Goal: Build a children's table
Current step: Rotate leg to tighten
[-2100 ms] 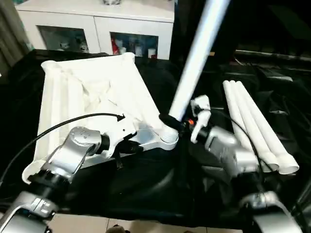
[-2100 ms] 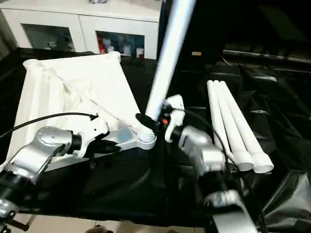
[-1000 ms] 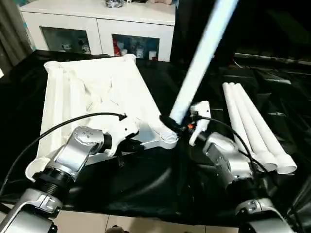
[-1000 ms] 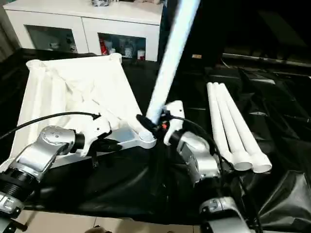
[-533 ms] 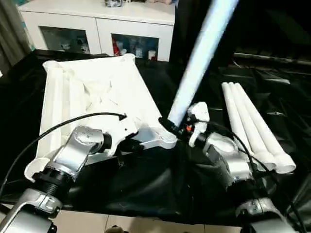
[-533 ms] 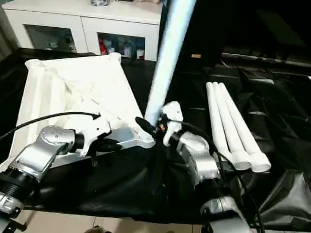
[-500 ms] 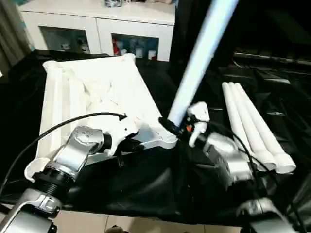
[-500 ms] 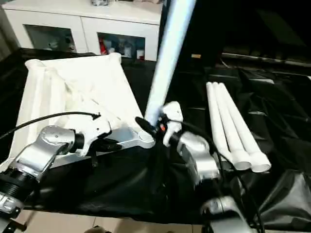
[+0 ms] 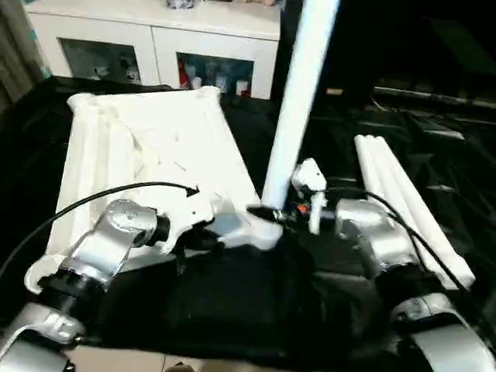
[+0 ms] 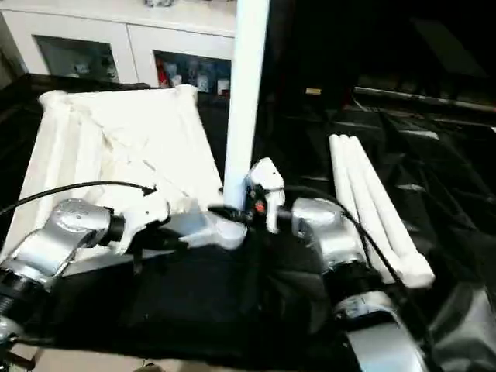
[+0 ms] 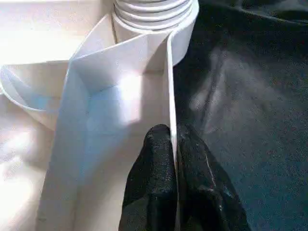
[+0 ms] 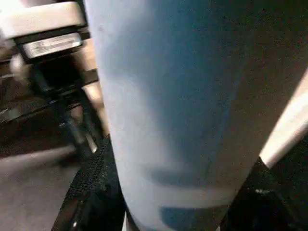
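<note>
Black cloth covered the surface [image 9: 232, 310]. Our left hand [image 11: 174, 159] pinched the tabletop [image 9: 147, 147] rim; our right hand [image 9: 277, 214] gripped the first leg [image 9: 298, 93] at the near-corner socket [image 10: 226, 230]. Three legs [image 10: 372, 201] lay unfitted toward the right edge.

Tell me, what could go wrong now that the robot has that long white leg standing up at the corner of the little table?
The leg is tall and the right gripper holds it only near its base, so it might lean and jam in the corner socket.

The left gripper steadies the tabletop by pinching just a thin rib; if that slips, the top could slide on the black cover.

The three spare legs lie close beside the right arm, which might knock them.
</note>
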### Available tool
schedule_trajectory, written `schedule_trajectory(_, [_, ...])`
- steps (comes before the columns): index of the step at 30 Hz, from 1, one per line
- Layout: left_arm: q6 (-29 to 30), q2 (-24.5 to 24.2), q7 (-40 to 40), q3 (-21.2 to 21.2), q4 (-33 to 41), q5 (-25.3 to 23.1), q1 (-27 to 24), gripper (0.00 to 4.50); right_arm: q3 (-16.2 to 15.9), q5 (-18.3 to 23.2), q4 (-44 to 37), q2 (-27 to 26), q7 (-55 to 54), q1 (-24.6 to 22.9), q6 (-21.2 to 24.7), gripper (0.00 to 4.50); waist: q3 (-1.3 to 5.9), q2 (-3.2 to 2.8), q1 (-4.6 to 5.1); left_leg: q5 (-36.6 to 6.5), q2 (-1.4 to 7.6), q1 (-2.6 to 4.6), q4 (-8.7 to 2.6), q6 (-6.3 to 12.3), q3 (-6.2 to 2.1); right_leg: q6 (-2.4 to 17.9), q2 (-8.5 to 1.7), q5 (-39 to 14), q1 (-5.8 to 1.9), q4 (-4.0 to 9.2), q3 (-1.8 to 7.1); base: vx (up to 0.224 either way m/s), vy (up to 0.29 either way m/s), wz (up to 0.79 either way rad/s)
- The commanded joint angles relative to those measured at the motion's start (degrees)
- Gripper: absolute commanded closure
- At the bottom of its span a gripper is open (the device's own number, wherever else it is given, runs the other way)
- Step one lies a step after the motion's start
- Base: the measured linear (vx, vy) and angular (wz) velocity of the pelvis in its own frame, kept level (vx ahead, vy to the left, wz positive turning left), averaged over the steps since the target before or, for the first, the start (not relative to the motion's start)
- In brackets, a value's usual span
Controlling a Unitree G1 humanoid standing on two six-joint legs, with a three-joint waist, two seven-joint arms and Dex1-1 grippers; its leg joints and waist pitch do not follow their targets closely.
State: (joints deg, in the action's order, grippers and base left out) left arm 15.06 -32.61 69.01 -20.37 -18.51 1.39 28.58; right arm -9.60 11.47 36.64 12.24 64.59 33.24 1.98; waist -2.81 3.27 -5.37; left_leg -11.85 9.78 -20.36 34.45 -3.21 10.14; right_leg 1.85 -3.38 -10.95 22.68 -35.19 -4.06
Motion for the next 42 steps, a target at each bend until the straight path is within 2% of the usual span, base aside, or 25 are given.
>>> schedule_trajectory(1, [-0.77,0.32,5.63,-1.70,5.90,3.35,0.63,4.50,-4.57,-2.79,4.00,1.19,2.63,-3.96,4.12,2.60,3.48,-1.13,0.00,-4.85,4.14,0.61,-4.50,2.51,-1.27,14.44,-5.76,-2.20,-2.64,2.80,3.50,0.055,0.010,0.00])
schedule_trajectory(5, [-0.85,-0.49,7.34,-2.15,7.00,3.49,0.48,4.50,-5.10,-3.20,3.49,2.11,4.05,-5.37,3.06,2.60,3.30,-1.31,-0.03,-6.78,4.24,0.89,-4.66,1.93,-1.19,14.96,-5.73,-2.52,-2.66,3.02,3.47,0.000,0.000,0.00])
schedule_trajectory(8, [-2.15,0.57,5.08,-1.64,4.72,1.78,1.46,4.50,-4.71,-3.68,3.92,2.03,2.99,-5.62,2.79,2.60,2.78,-1.42,0.01,-12.44,4.25,1.17,-5.15,-0.09,-1.33,13.94,-5.89,-10.25,-2.51,3.99,3.59,0.000,0.000,0.00])
schedule_trajectory(12, [-3.58,2.24,-1.07,-0.93,0.15,-1.49,2.84,4.50,-2.94,-6.12,7.84,0.48,-5.41,-4.27,0.93,2.60,2.04,-1.59,0.12,-20.40,4.07,2.25,-5.42,-2.41,-1.63,10.78,-6.06,-23.71,-1.64,5.52,3.78,0.000,0.000,0.00])
schedule_trajectory(15, [-1.70,3.82,-4.48,-0.07,-1.82,-1.70,3.43,4.50,-0.98,-8.24,12.85,-1.04,-16.17,-2.18,-0.60,2.60,1.65,-1.52,0.57,-25.13,3.99,2.51,-5.69,-3.20,-2.55,6.53,-6.52,-35.89,-1.58,6.67,3.33,-0.018,0.000,-0.02])
schedule_trajectory(17, [0.29,5.73,-6.82,1.08,-2.71,-0.85,3.77,4.50,0.61,-8.06,15.23,-2.22,-21.61,-0.98,0.62,2.60,1.70,-1.64,0.97,-26.42,3.92,2.54,-5.72,-3.68,-2.92,5.16,-6.60,-38.61,-1.52,7.02,3.02,-0.054,0.002,-0.07])
schedule_trajectory(18, [1.94,7.40,-8.89,1.79,-3.47,-0.66,4.20,4.50,1.29,-8.21,16.84,-3.09,-25.70,-0.12,1.39,2.60,1.73,-1.67,1.24,-26.86,3.90,2.15,-5.84,-3.76,-3.24,4.42,-6.65,-39.37,-1.83,7.14,2.68,-0.057,0.017,-0.14])
schedule_trajectory(21, [6.66,12.17,-16.29,3.23,-5.59,-1.86,5.78,4.50,3.57,-7.46,21.55,-5.43,-36.83,2.59,3.89,2.60,1.39,-2.35,2.05,-30.76,3.91,2.68,-5.99,-3.89,-3.60,4.07,-6.37,-39.07,-1.55,7.89,1.55,-0.056,0.024,-0.12])
schedule_trajectory(22, [9.34,14.37,-20.06,4.06,-6.17,-2.26,6.49,4.50,5.00,-6.56,23.48,-6.34,-41.25,3.74,4.40,2.60,1.48,-2.80,2.32,-33.71,3.91,3.57,-5.77,-4.44,-3.72,3.74,-6.25,-38.83,-1.42,8.41,0.50,-0.058,0.030,-0.09])
schedule_trajectory(23, [10.88,15.59,-22.16,4.53,-6.43,-2.45,6.87,4.50,5.82,-6.02,24.51,-6.81,-43.61,4.36,4.57,2.60,1.23,-2.81,2.78,-35.71,3.96,4.19,-5.70,-4.23,-3.67,3.41,-5.90,-38.41,-1.17,9.13,-0.54,-0.075,0.043,-0.07])
schedule_trajectory(24, [13.30,17.86,-25.30,5.24,-6.56,-2.57,7.47,4.50,6.79,-5.49,26.00,-7.46,-47.21,5.32,4.73,2.60,1.30,-3.33,2.89,-37.74,4.10,3.83,-6.01,-3.78,-4.00,2.49,-5.77,-36.39,-2.18,9.03,-1.70,-0.061,0.056,-0.05])
schedule_trajectory(25, [14.60,19.24,-27.13,5.64,-6.71,-2.62,7.86,4.50,7.27,-5.29,27.15,-7.86,-49.39,5.99,4.57,2.60,1.09,-3.53,3.00,-39.47,4.48,3.55,-6.62,-3.70,-3.91,2.38,-5.46,-34.70,-2.47,8.70,-2.23,-0.061,0.056,-0.05])
schedule_trajectory(26, [16.05,20.95,-29.24,5.98,-6.53,-2.77,8.17,4.50,8.08,-4.64,28.21,-8.45,-51.31,6.71,4.49,2.60,0.96,-4.18,2.98,-44.50,5.83,1.21,-9.26,-4.09,-4.38,2.43,-4.72,-28.99,-4.83,5.14,-2.54,-0.074,0.047,-0.08])
schedule_trajectory(27, [18.36,24.62,-33.06,6.15,-5.60,-3.16,8.56,4.50,9.35,-3.91,30.01,-9.53,-55.22,8.11,4.28,2.60,1.16,-4.49,-1.51,-49.33,6.35,-2.52,-14.13,-3.49,0.23,3.11,-1.70,-11.47,-5.95,-5.87,-1.24,-0.069,-0.001,0.10])
schedule_trajectory(28, [18.48,24.81,-33.23,6.15,-5.54,-3.18,8.58,4.50,9.41,-3.89,30.10,-9.59,-55.40,8.17,4.26,2.60,1.34,-2.73,-0.09,-44.61,5.23,0.72,-12.68,-2.33,0.50,2.83,-2.47,-16.26,-3.72,-4.14,1.31,-0.069,-0.001,0.10])
schedule_trajectory(29, [20.05,28.09,-36.68,6.02,-5.04,-3.77,9.00,4.50,9.85,-4.13,31.48,-10.48,-58.41,9.42,3.69,2.60,1.72,0.16,0.02,-37.66,3.23,3.90,-7.61,-2.98,-0.56,0.78,-4.86,-32.03,-0.47,1.67,3.42,0.064,-0.115,0.27])
schedule_trajectory(30, [20.27,28.57,-37.20,6.00,-4.99,-3.87,9.07,4.50,9.89,-4.21,31.70,-10.62,-58.84,9.61,3.57,2.60,1.34,0.34,-0.49,-18.49,0.92,5.29,2.38,-0.43,-0.93,0.49,-11.00,-56.60,2.59,9.92,5.11,0.098,-0.124,-0.04])
schedule_trajectory(31, [20.33,29.28,-37.92,5.83,-5.23,-4.13,9.26,4.50,9.99,-4.24,32.00,-10.91,-59.35,10.02,3.49,2.60,1.63,-0.16,-1.66,-7.41,2.25,0.10,-0.07,0.75,-2.83,0.91,-12.22,-53.73,-2.82,8.24,5.47,0.098,-0.124,-0.04])
schedule_trajectory(32, [20.26,29.42,-38.05,5.76,-5.36,-4.21,9.31,4.50,10.03,-4.21,32.05,-10.99,-59.41,10.13,3.50,2.60,2.22,-0.64,-1.93,-4.79,2.68,-1.53,-2.63,-0.07,-2.99,1.39,-10.03,-45.53,-4.05,6.43,3.71,0.090,-0.019,-0.34])
schedule_trajectory(33, [20.35,29.74,-38.41,5.68,-5.62,-4.41,9.46,4.50,10.25,-4.19,32.43,-11.23,-59.79,10.49,3.46,2.60,2.62,-1.74,-1.67,-6.40,3.86,-1.25,-5.15,-1.42,-3.11,3.14,-6.36,-27.65,-2.87,4.40,2.25,0.093,0.010,-0.21])
schedule_trajectory(34, [20.68,30.26,-39.69,5.97,-6.01,-4.51,9.71,4.50,10.27,-4.61,33.09,-11.48,-60.53,11.06,3.22,2.60,2.70,-2.19,-1.36,-14.17,4.18,0.10,-5.50,-2.29,-2.88,5.20,-5.72,-21.48,-1.93,3.84,2.30,0.093,0.010,-0.21])
schedule_trajectory(35, [20.91,30.38,-41.00,6.10,-6.47,-4.92,10.01,4.50,10.49,-4.83,33.76,-11.83,-61.20,11.74,2.95,2.60,2.78,-2.13,-1.14,-16.46,4.05,0.38,-5.55,-2.49,-2.74,6.30,-6.03,-20.18,-2.02,3.95,2.49,0.055,-0.005,0.01])
schedule_trajectory(36, [21.00,30.19,-41.57,6.35,-6.84,-4.98,10.05,4.50,10.52,-5.08,34.04,-12.00,-61.43,12.13,2.69,2.60,2.84,-1.93,-1.07,-17.43,3.63,0.15,-5.59,-2.26,-2.56,7.33,-6.36,-19.23,-2.53,4.18,2.52,0.000,0.000,0.00])
schedule_trajectory(39, [20.74,29.77,-41.66,6.25,-7.11,-5.33,9.95,4.50,10.47,-5.27,34.18,-12.07,-60.93,12.30,2.51,2.60,2.85,-1.81,-1.32,-14.59,3.54,-0.07,-5.82,-0.52,-2.18,6.74,-6.58,-19.00,-3.02,4.74,2.40,0.000,0.000,0.00])
schedule_trajectory(42, [20.82,29.64,-42.17,6.86,-7.47,-5.88,10.06,4.50,10.73,-5.48,34.93,-12.33,-60.76,12.84,2.11,2.60,2.82,-1.74,-1.24,-14.00,3.79,0.01,-6.00,-0.53,-2.08,6.34,-6.64,-19.18,-2.94,4.96,2.45,0.000,0.000,0.00])
